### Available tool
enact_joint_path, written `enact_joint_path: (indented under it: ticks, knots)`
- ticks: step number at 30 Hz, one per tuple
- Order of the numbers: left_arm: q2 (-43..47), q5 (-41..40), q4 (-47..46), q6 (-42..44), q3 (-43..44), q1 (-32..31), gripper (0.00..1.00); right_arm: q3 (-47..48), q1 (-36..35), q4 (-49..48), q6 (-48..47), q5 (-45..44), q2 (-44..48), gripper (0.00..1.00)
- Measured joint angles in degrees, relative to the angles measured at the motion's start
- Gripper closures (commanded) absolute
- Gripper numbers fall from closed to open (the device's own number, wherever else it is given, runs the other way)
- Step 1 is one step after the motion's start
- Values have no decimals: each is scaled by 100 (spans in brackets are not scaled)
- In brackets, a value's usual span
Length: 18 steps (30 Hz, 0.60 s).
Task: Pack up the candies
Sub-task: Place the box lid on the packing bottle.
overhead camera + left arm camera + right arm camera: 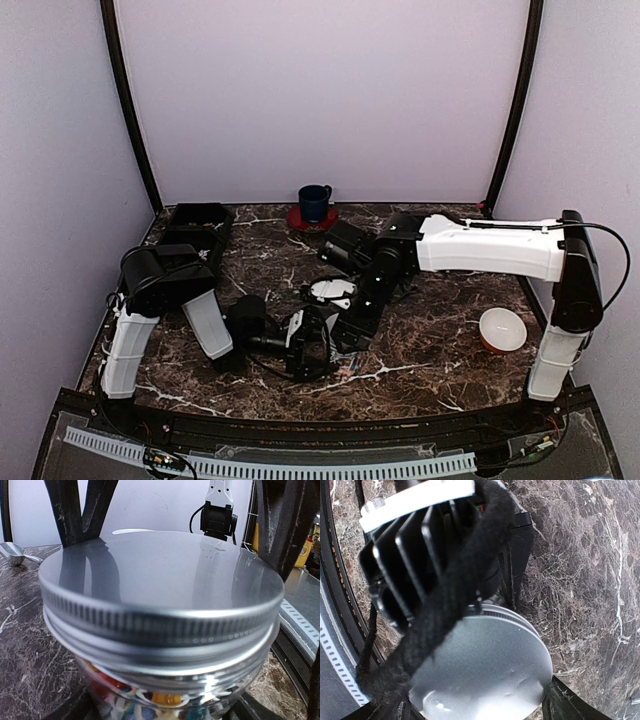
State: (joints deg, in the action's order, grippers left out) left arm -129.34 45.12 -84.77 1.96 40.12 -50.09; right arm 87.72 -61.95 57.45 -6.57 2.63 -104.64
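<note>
A dark marble table (440, 340) is seen from above, with two arms meeting near its front middle. The left gripper (300, 345) is at a clear jar (210, 692), its jaws wide open around the glass body. The candies (107, 682) are inside the jar, and red and orange pieces show through the glass just under the lid (160, 575). The lid is plain silver metal with a ribbed rim and sits on the jar's mouth. The right gripper (345, 328) reaches in from the right, its jaws also wide. Its dark fingers (277, 525) stand on opposite sides of the lid and seem to press its rim, though the contact is hard to see. A metal scoop (15, 554) lies on the table beyond the jar. At the back, a blue mug (314, 202) stands on a red coaster (300, 222), with a black bin (197, 225) to the left. A white bowl (502, 330) sits at the right.
</note>
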Motion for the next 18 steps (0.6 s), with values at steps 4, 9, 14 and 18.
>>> enact_joint_path:
  ticks: [4,9,14,18]
  knots:
    - [2,0,0,0,0,0,19,-22,20,-20,-28,55,-4,19]
    - [2,0,0,4,0,0,20,-98,37,-101,-46,98,37,19]
    - [0,0,-2,2,0,0,20,-229,42,-229,-50,105,120,19]
    - [-7,9,-7,-4,2,4,20,-295,39,-295,-109,105,181,19]
